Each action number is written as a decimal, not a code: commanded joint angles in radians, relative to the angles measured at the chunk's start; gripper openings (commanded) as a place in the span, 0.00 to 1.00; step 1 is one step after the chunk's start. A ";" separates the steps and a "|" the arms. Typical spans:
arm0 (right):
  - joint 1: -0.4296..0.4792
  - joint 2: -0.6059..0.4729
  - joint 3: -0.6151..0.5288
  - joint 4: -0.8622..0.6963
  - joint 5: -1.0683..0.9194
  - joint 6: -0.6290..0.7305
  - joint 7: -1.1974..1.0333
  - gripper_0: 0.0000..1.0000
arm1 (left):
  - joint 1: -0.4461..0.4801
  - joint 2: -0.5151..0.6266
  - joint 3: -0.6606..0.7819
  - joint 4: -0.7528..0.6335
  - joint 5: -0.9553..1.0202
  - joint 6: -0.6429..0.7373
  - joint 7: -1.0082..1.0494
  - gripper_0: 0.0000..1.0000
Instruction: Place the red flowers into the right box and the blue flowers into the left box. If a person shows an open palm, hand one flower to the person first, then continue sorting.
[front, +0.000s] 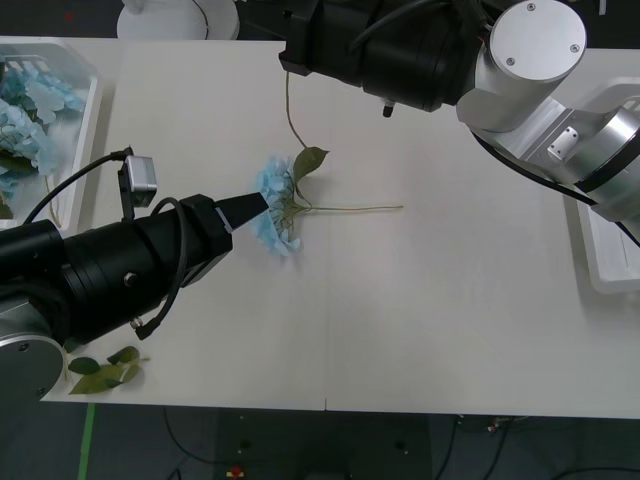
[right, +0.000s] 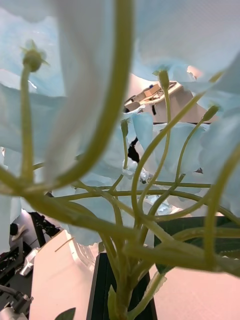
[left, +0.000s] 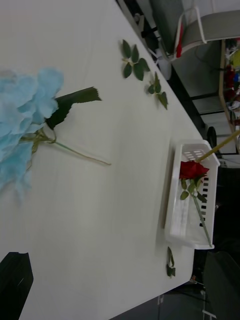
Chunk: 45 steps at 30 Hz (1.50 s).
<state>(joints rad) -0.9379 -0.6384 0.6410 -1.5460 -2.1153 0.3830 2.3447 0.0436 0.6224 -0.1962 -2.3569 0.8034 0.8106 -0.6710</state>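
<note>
At the near left of the pale table (front: 440, 330), the left arm reaches inward, and its left gripper (front: 262, 205) nears the fluffy sky-blue flower cluster (front: 277, 205) lying at mid-table; the black fingers (front: 240, 212) stand wide apart short of the petals, with nothing between them. The cluster lies on its side, head toward the robot's left, and its thin pale-green stem (front: 360, 209) runs straight out toward the robot's right, so the long axis is across the table. One dark green leaf (front: 309, 160) angles up and away from the head. Loose green leaf sprigs (front: 105, 370) lie by the near table edge beside the left arm. In the left wrist view the same bloom (left: 25, 120) sits just ahead of the finger, and well apart beyond it stands a shallow white slotted plastic basket (left: 176, 220), the right box, holding a deep-red rose head (left: 192, 170) with its stem along the basket's length. Farther back left, the matching white basket (front: 88, 120), the left box, holds several blue clusters (front: 25, 115). At the far side the right arm crosses above the table; its right gripper (right: 117, 300) has a blue bloom (right: 165, 145) pressed close to its camera, with green stems gathered down between the black fingers (right: 100, 290); their grip cannot be made out.
</note>
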 joint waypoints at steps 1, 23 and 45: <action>-0.002 0.043 0.002 -0.031 -0.008 -0.009 -0.011 0.00 | -0.070 -0.035 -0.025 -0.079 -0.084 -0.024 -0.093 1.00; -0.004 0.088 0.025 -0.029 -0.006 -0.032 -0.010 0.00 | -0.283 -0.188 -0.195 0.171 -0.604 -0.194 -0.170 1.00; -0.002 0.078 0.025 -0.002 0.009 -0.053 -0.005 0.00 | -0.357 -0.251 -0.229 0.326 -0.664 -0.317 -0.144 0.00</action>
<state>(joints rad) -0.9379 -0.5748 0.6612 -1.5405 -2.1132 0.3397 2.3447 -0.2729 0.3915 -0.4104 -2.0193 0.1501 0.5125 -0.8667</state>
